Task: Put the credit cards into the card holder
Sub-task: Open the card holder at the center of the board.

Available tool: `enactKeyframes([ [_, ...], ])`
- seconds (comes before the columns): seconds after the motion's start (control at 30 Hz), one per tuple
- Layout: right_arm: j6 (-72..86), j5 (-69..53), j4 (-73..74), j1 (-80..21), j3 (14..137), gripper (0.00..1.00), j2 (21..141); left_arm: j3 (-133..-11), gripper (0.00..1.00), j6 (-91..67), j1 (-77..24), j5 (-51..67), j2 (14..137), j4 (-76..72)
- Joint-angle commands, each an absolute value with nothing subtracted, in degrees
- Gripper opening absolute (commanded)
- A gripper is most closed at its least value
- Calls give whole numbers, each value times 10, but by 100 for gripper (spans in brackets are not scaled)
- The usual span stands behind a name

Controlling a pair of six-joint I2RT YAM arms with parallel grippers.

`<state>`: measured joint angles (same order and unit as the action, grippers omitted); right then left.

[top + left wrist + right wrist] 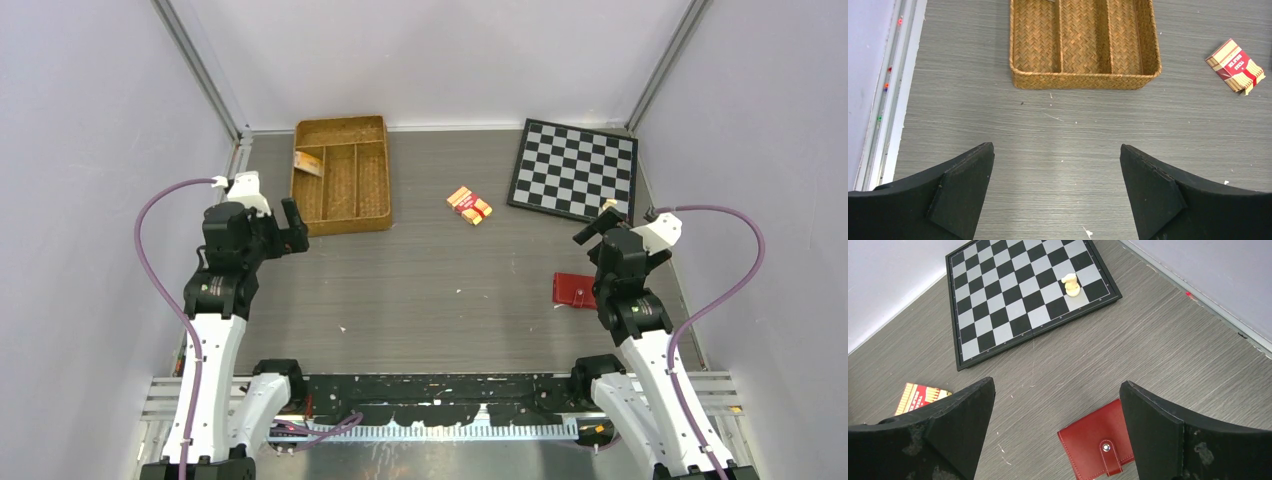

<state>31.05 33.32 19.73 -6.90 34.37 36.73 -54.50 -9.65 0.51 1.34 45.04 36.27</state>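
Note:
A tan credit card lies tilted in the left compartment of the wicker tray at the back left. The dark-red card holder lies closed on the table at the right, its snap tab fastened. In the right wrist view the card holder sits below and between the fingers, partly hidden by the right one. My right gripper hangs open above it, holding nothing. My left gripper is open and empty over bare table, just short of the tray's near wall.
An orange-and-red banded pack lies mid-table, also seen as the pack and the pack. A chessboard at the back right carries a pale chess piece. Walls enclose the table on three sides.

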Motion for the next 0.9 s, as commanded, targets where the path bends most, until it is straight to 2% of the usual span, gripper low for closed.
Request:
enactKeyframes([
  [0.0,325,366,200,-67,365,100,357,-541,100,-108,6,16,451,334],
  [0.2,336,401,209,-67,360,100,322,-536,100,-107,-45,-40,452,343],
  [0.33,366,386,233,-64,362,100,367,-530,100,-102,-53,-32,450,348],
  [0.47,411,281,265,-13,373,100,443,-526,100,-97,-60,-23,451,352],
  [0.6,441,180,274,96,356,100,494,-525,100,-91,-67,-22,451,354],
  [0.73,461,118,275,164,343,100,536,-524,100,-87,-76,-12,454,353],
  [0.87,473,86,277,183,344,100,598,-522,100,-84,-84,-3,459,353],
])
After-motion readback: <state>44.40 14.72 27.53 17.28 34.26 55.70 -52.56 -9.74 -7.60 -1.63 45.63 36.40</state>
